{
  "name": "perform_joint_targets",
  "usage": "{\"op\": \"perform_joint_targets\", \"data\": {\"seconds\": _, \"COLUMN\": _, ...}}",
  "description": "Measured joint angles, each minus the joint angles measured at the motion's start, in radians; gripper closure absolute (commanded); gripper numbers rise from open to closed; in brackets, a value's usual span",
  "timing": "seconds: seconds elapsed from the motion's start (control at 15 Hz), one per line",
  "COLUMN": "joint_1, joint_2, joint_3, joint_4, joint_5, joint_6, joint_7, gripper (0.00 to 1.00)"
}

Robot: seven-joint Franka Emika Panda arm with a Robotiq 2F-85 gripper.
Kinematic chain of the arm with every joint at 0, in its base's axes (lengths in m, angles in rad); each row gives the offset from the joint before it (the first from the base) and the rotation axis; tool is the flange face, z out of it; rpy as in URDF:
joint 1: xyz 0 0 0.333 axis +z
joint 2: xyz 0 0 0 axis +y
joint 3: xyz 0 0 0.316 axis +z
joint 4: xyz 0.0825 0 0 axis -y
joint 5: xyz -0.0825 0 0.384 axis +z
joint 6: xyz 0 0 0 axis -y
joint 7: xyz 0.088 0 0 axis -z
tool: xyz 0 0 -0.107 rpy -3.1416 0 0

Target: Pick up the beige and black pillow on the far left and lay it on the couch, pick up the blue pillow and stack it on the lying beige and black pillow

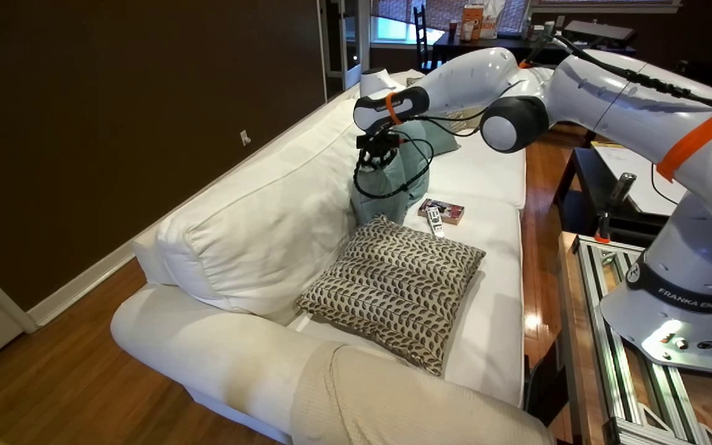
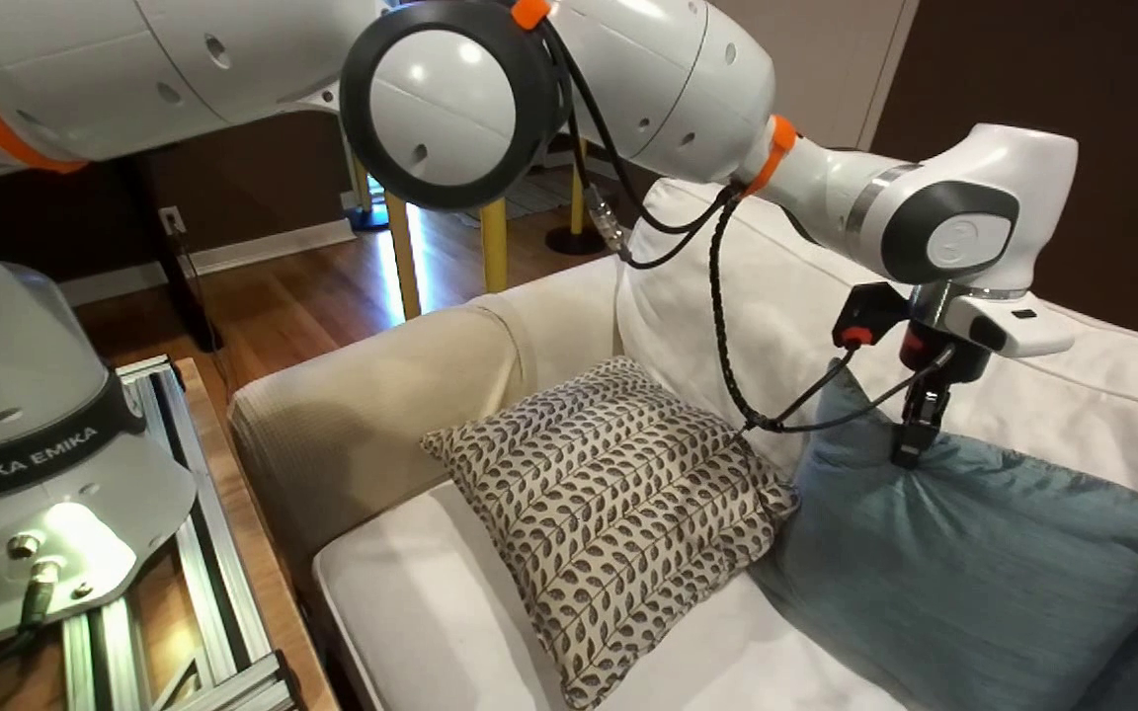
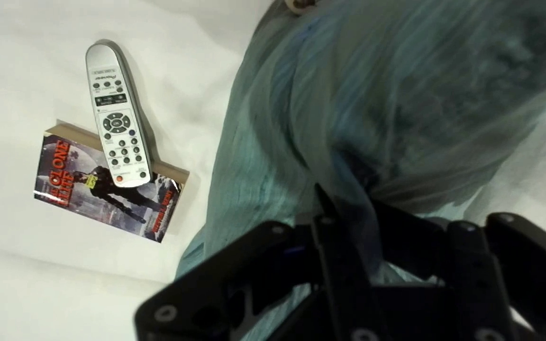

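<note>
I'm holding blue pillow [image 2: 964, 583], grpr [image 2: 911, 456] fingers clamped on it, nr couch [image 1: 263, 228] back edge. Beige/blk pillow [image 2: 613, 513] is lying nr end edge.

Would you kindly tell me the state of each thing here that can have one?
held blue pillow: roughly upright, upper edge pinched
gripper: shut on that edge
patterned pillow: lying on the couch
remote: face up, one end on the book
book: closed, front cover up

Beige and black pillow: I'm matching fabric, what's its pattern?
The pillow has rows of dark leaf shapes on beige, clearest in an exterior view.
</note>
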Motion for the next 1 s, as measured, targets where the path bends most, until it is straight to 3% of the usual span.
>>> {"op": "perform_joint_targets", "data": {"seconds": 1.0, "joint_1": 0.056, "joint_2": -0.145, "joint_3": -0.059, "joint_4": -0.015, "joint_5": -0.091, "joint_6": -0.068, "joint_7": -0.025, "gripper": 0.97}}
